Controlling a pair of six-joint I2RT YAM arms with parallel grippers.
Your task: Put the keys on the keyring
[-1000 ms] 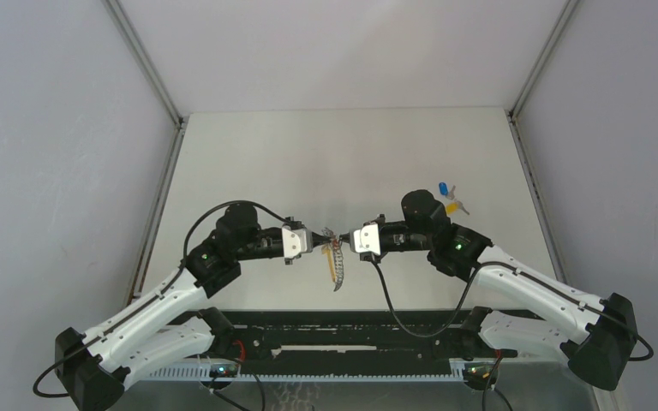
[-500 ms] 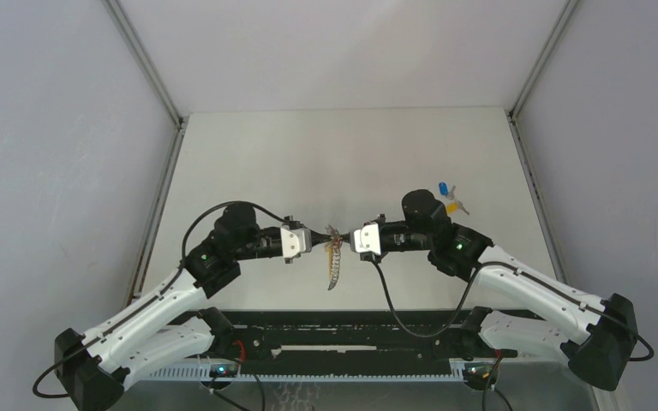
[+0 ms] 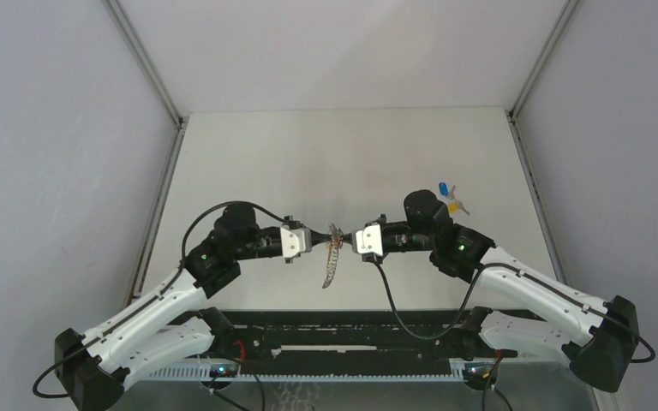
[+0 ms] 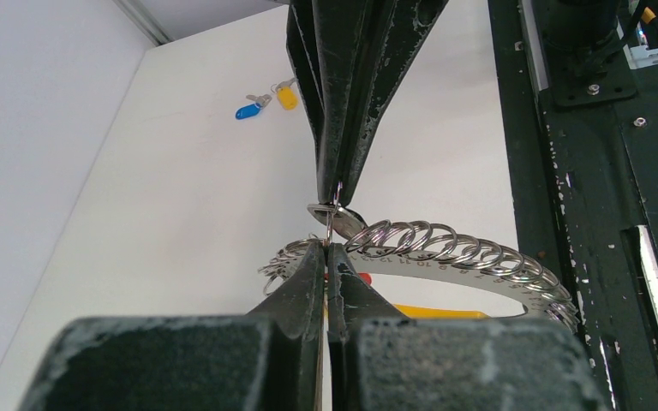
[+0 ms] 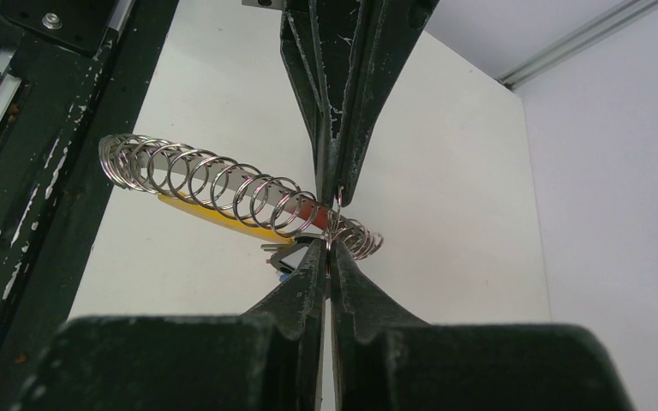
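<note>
The keyring [image 3: 331, 257], a curved strip strung with several steel rings, hangs above the table between my two grippers. They meet tip to tip. My left gripper [image 3: 320, 239] is shut on one thin ring [image 4: 329, 231] at the strip's end. My right gripper [image 3: 345, 239] is shut on that same end [image 5: 334, 224] from the other side. A yellow section [image 5: 214, 219] and a red piece [image 5: 308, 212] show under the rings. A black-rimmed key [image 5: 290, 254] hangs by my right fingertips. A blue key [image 3: 444, 188] and a yellow key [image 3: 453, 206] lie on the table behind the right arm.
The black rail of the arm bases [image 3: 351, 330] runs along the near edge, below the hanging keyring. Grey walls with metal corner posts [image 3: 146, 64] enclose the white table [image 3: 343, 154] on the left, the right and the far side.
The free lower end of the keyring has swung slightly to the left. Both grippers stay shut at the same spot.
</note>
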